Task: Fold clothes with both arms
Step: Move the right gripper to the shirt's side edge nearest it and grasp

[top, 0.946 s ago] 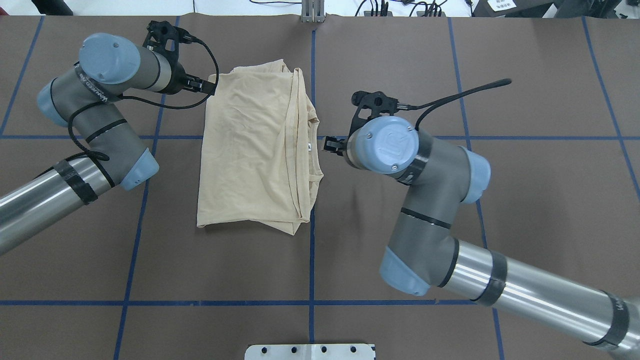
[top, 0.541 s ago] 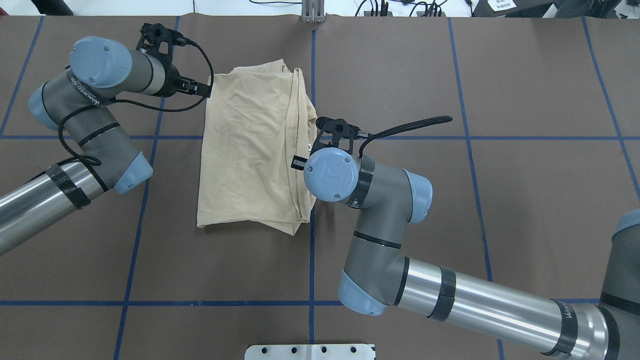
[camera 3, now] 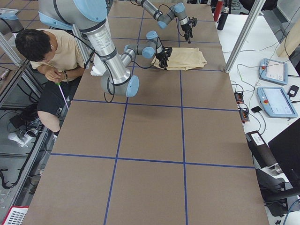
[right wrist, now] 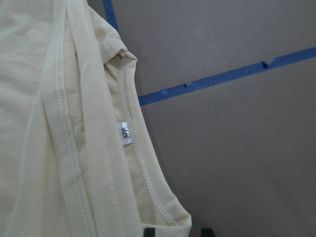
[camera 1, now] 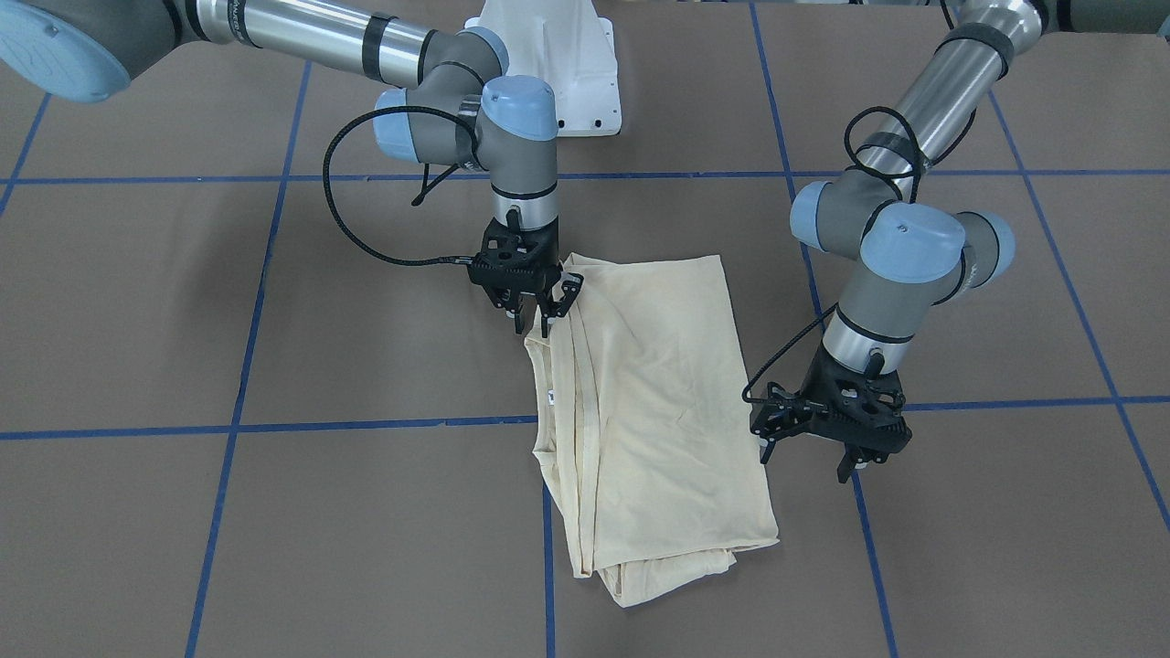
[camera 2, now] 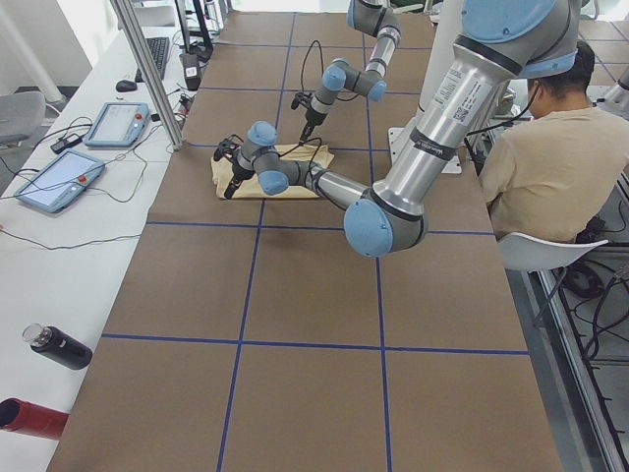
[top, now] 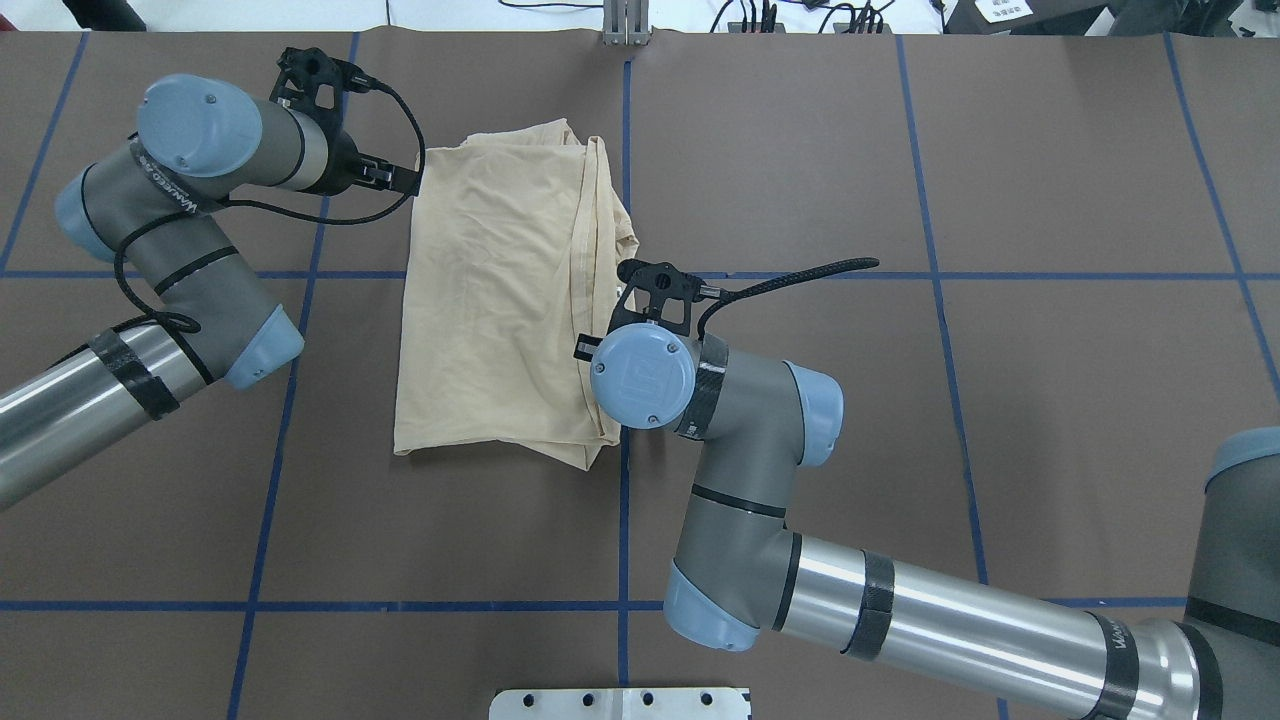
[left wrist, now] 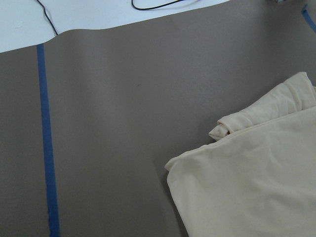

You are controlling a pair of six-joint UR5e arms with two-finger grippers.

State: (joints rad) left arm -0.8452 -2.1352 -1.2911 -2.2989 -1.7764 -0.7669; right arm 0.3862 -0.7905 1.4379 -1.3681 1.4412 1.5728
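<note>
Your counter is covered in matte brown sheeting, divided into large squares by blue tape lines. On the side facing the robot, a white side surface holds two teach pendants and a black bottle. Beside the robot's base, a person sits on a white chair.

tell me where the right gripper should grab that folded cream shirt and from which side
Probably best: take the folded pale cream shirt by its stacked stitched edges on the robot's right side, near the small white label. Bring the black two-finger right gripper straight down, fingers astride that edge: the layers form a ridge there, while the middle lies flat.
</note>
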